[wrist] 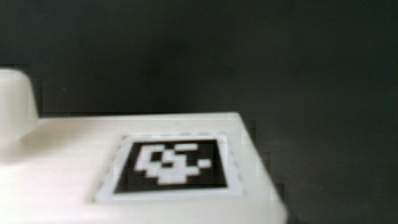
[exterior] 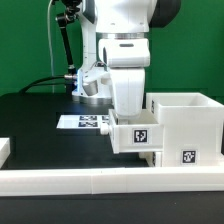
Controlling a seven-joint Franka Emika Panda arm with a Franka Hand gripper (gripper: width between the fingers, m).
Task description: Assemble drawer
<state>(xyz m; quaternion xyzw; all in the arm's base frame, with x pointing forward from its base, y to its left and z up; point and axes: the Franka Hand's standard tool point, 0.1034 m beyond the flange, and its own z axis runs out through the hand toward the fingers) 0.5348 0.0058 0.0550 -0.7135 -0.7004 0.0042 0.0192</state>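
Observation:
A small white drawer tray [exterior: 140, 136] with a black-and-white tag on its front stands against the side of the large white cube-shaped casing [exterior: 187, 122] that faces the exterior view's left. My gripper [exterior: 124, 112] reaches straight down onto the tray's left wall. Its fingertips are hidden behind the tray. In the wrist view a white tray surface with a tag [wrist: 173, 165] fills the lower part, very close to the camera. A rounded white part [wrist: 15, 100] shows beside it. No fingers show there. A second tray is not clearly in view.
The long low white rail [exterior: 100, 181] runs along the front of the black table [exterior: 40, 120]. The marker board [exterior: 84, 122] lies flat behind the gripper. A white part [exterior: 4, 148] shows at the exterior view's left edge. Cables and a stand are at the back.

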